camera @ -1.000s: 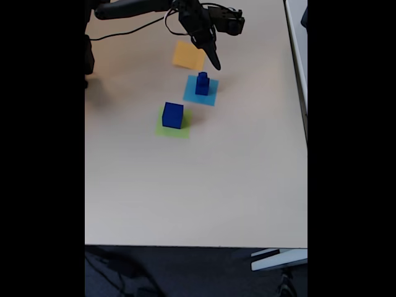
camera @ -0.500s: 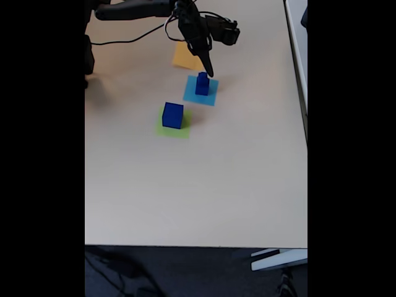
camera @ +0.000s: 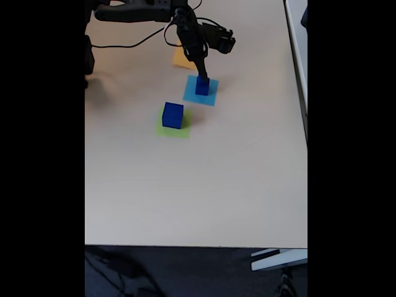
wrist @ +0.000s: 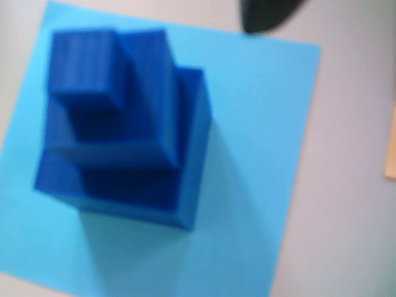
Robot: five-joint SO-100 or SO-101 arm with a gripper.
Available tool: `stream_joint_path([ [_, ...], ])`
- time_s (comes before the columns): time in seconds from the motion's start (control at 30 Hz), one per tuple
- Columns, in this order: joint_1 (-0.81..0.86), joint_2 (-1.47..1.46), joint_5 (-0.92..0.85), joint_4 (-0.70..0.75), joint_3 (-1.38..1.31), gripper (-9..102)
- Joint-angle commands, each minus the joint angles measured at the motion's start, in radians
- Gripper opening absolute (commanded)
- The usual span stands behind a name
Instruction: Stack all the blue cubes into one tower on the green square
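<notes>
- looking through my wrist view, i see the light-blue square (wrist: 260, 124) lying flat on the pale table (wrist: 352, 154), and it serves as my landmark.
- on that square a blue cube (wrist: 179, 185) stands, with two smaller blue cubes (wrist: 93, 74) stacked on top of it; all are blurred.
- a dark tip of my pincer (wrist: 269, 13) pokes in at the top edge, just beyond the far edge of the light-blue square; i cannot tell from here whether my jaws are spread or pressed together.
- a sliver of the orange square (wrist: 391, 142) shows at the right edge, apart from the light-blue square.
- in the fixed view, my pincer (camera: 202, 77) hangs right at the top of the small stack (camera: 202, 87) on the light-blue square (camera: 211, 96); its state stays unclear here too.
- the green square (camera: 162, 130) lies down and to the left of the light-blue square, close by but not touching it.
- the large blue cube (camera: 172, 116) sits on the green square.
- the orange square (camera: 180, 60) lies just above the light-blue one, partly under my arm (camera: 133, 10).
</notes>
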Motion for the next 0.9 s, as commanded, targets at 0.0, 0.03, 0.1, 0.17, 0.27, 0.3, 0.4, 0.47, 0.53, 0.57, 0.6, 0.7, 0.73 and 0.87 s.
stream_joint_path([
  [0.0, 0.008, 0.064, -0.005, -0.028, 0.000, 31],
  [0.03, 0.009, 0.063, -0.006, -0.031, 0.000, 31],
  [0.1, 0.009, 0.063, -0.008, -0.031, 0.000, 30],
  [0.17, 0.011, 0.063, -0.008, -0.031, 0.014, 29],
  [0.27, 0.017, 0.064, -0.009, -0.037, 0.037, 28],
  [0.3, 0.020, 0.064, -0.012, -0.038, 0.043, 28],
  [0.4, 0.029, 0.069, -0.015, -0.043, 0.064, 28],
  [0.47, 0.034, 0.072, -0.017, -0.044, 0.069, 27],
  [0.53, 0.038, 0.072, -0.018, -0.046, 0.072, 27],
  [0.57, 0.041, 0.072, -0.020, -0.046, 0.072, 27],
  [0.6, 0.043, 0.074, -0.023, -0.048, 0.072, 27],
  [0.7, 0.048, 0.075, -0.026, -0.051, 0.071, 27],
  [0.73, 0.048, 0.075, -0.026, -0.052, 0.071, 27],
  [0.87, 0.052, 0.061, -0.037, -0.054, 0.046, 27],
])
